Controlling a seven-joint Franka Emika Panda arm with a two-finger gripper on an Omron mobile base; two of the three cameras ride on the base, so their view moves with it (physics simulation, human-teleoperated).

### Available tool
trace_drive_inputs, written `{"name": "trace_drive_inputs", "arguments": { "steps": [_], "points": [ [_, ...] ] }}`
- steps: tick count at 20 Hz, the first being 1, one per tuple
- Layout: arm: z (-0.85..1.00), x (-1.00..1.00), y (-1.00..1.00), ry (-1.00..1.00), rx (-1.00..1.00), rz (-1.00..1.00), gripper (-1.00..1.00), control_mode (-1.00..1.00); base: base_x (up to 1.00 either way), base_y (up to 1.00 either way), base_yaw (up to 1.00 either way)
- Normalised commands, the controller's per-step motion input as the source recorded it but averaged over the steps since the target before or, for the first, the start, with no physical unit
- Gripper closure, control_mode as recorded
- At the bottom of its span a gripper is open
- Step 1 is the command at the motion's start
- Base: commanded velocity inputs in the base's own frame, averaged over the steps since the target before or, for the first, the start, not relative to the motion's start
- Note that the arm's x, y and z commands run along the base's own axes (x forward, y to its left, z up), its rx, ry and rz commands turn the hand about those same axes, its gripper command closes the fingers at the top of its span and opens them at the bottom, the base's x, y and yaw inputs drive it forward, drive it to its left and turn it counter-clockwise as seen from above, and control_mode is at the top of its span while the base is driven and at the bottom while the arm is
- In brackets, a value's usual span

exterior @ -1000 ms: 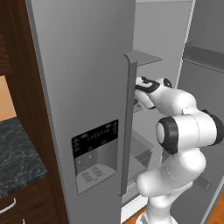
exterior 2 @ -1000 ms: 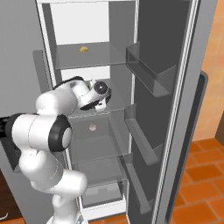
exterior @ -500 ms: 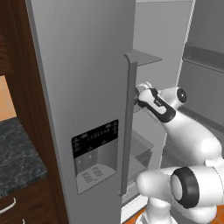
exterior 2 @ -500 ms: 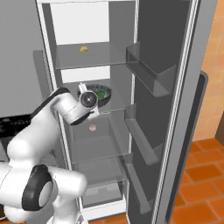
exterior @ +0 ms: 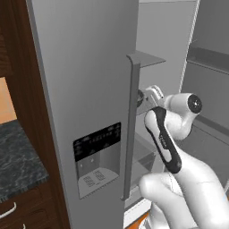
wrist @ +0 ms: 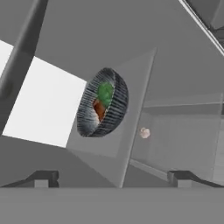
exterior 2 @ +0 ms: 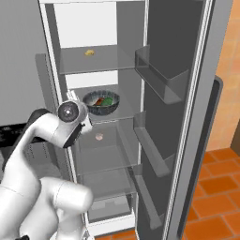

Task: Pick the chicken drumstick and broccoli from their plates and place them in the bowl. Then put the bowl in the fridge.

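Observation:
The dark ribbed bowl (exterior 2: 101, 103) stands on the middle shelf of the open fridge (exterior 2: 173, 93). In it lie the green broccoli (exterior 2: 109, 100) and the reddish-brown chicken drumstick (exterior 2: 98, 101). The hand view, rolled sideways, shows the bowl (wrist: 109, 109) with the broccoli (wrist: 105, 92) above the drumstick (wrist: 99, 109). My gripper (wrist: 111, 178) is open and empty, back from the bowl at the shelf's front left. The arm's wrist (exterior 2: 69, 111) sits just left of the bowl. The plates are out of view.
The fridge's closed left door (exterior: 85, 89) with its long handle (exterior: 130, 129) and dispenser panel (exterior: 98, 156) stands close to my arm. A small yellow item (exterior 2: 89, 52) lies on the upper shelf, a pale item (exterior 2: 99, 137) on the lower one. Door bins (exterior 2: 159, 77) jut at the right.
My hand has drawn back from the shelf toward the left, uncovering the bowl, which stays on the shelf. The jaws have stayed open.

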Motion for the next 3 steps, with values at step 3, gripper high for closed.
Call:
{"name": "trace_drive_inputs", "arguments": {
  "steps": [3],
  "points": [
    [0.49, -0.81, 0.09, 0.00, -0.08, -0.04, -1.00, -1.00, 0.00, 0.00, 0.00]
  ]
}}
